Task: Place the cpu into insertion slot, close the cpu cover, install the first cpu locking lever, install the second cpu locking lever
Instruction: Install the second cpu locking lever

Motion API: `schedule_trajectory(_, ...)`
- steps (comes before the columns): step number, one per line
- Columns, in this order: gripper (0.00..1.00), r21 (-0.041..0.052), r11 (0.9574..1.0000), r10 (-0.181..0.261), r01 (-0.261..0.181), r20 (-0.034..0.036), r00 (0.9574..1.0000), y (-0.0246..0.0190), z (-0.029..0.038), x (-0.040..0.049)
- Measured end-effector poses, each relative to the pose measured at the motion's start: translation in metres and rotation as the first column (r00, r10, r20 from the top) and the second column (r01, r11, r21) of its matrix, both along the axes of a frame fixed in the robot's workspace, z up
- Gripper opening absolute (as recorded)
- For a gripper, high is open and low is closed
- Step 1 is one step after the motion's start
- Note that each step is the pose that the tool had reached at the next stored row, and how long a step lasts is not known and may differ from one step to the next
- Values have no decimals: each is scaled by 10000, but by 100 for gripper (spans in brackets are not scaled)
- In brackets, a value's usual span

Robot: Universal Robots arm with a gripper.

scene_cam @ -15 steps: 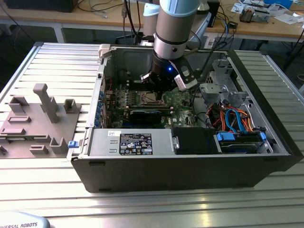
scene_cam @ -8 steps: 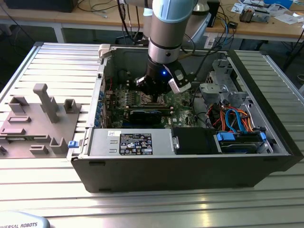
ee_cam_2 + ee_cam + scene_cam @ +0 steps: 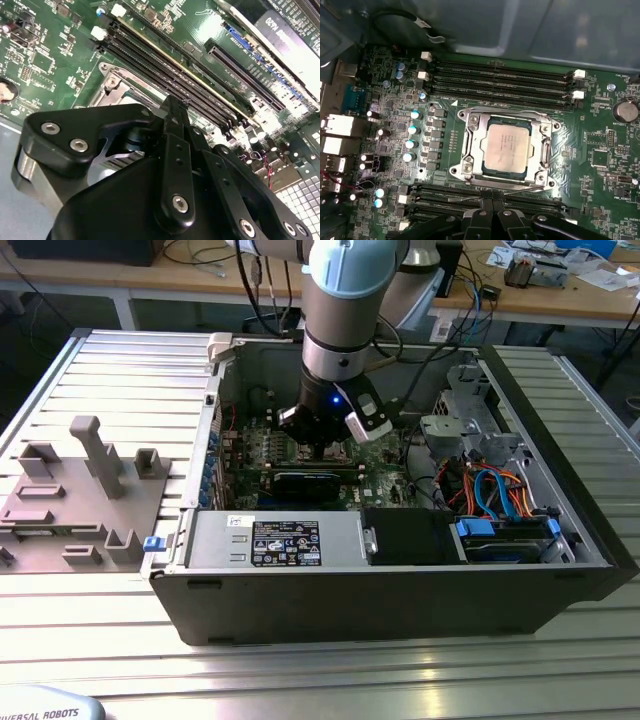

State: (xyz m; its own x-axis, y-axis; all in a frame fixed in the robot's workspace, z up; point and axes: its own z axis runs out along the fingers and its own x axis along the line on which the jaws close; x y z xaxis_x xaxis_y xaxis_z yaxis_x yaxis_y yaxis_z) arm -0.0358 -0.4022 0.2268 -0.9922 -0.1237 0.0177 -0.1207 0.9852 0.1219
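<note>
1. The cpu (image 3: 506, 146) sits in the insertion slot (image 3: 492, 121), with the cpu cover (image 3: 470, 145) closed around it.
2. The claw (image 3: 492, 206), fingers together and empty, hovers beside the socket's edge.
3. The levers look unlocked, I'd judge.

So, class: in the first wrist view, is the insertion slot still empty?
No: the cpu already sits in the insertion slot, its dull silver top showing inside the metal frame.
</note>
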Motion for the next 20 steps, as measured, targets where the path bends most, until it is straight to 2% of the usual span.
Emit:
schedule_trajectory(2,11,28,10000,1,-1,1,10000,-7,-17,-21)
schedule_trajectory(8,11,34,10000,2,-2,0,10000,-9,-59,-117)
schedule_trajectory(11,11,36,10000,2,-2,-1,10000,-9,-89,-201)
schedule_trajectory(20,11,57,10000,35,-35,0,10000,-9,-150,-361)
